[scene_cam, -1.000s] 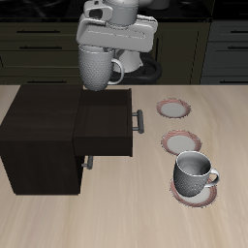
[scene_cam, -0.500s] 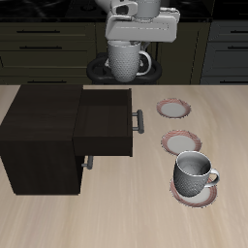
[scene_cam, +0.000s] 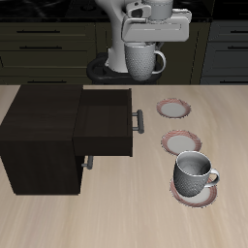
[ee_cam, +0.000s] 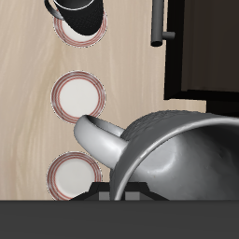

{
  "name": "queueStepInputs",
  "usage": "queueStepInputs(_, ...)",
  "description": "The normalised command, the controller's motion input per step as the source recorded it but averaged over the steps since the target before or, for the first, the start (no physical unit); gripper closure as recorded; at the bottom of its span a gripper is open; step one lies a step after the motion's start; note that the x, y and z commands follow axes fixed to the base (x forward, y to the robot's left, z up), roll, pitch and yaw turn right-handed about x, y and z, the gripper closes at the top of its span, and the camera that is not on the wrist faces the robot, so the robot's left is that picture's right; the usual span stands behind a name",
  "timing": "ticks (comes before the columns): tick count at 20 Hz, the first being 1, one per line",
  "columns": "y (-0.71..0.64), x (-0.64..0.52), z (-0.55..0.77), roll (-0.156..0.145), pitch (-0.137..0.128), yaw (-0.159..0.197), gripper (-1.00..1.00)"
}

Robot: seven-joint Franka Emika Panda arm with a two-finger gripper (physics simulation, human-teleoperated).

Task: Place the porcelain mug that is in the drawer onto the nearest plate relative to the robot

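Exterior, porcelain mug (scene_cam: 141, 62): pale speckled, loop handle, hanging high over the table's far edge.
Exterior, gripper (scene_cam: 145, 39): pinching the mug's rim, pointing down.
Exterior, drawer (scene_cam: 105, 123): pulled open.
Wrist, plate (ee_cam: 74, 175): farthest back, bare, below the mug's handle.
Wrist, second mug (ee_cam: 78, 13): on the front saucer.

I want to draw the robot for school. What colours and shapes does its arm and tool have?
The tool is a wide, boxy pale grey block with a darker grey patch on its front. Above it, the arm looks white and light grey, with rounded joints. It rises from a round black base. No cables or markings are visible.
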Motion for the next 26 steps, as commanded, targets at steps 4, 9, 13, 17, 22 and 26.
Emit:
queueStepInputs(4, 0.36, -0.12, -0.17, 0.069, 0.032, -0.023, 1.00)
queueStepInputs(9, 0.27, -0.09, -0.24, 0.017, 0.032, -0.018, 1.00)
queueStepInputs(13, 0.18, -0.13, -0.39, 0.031, 0.047, -0.018, 1.00)
queueStepInputs(17, 0.00, -0.06, -0.33, -0.006, 0.044, -0.021, 1.00)
queueStepInputs(22, 0.08, -0.11, -0.41, 0.024, 0.066, -0.033, 1.00)
queueStepInputs(26, 0.13, -0.14, -0.29, 0.033, 0.043, -0.018, 1.00)
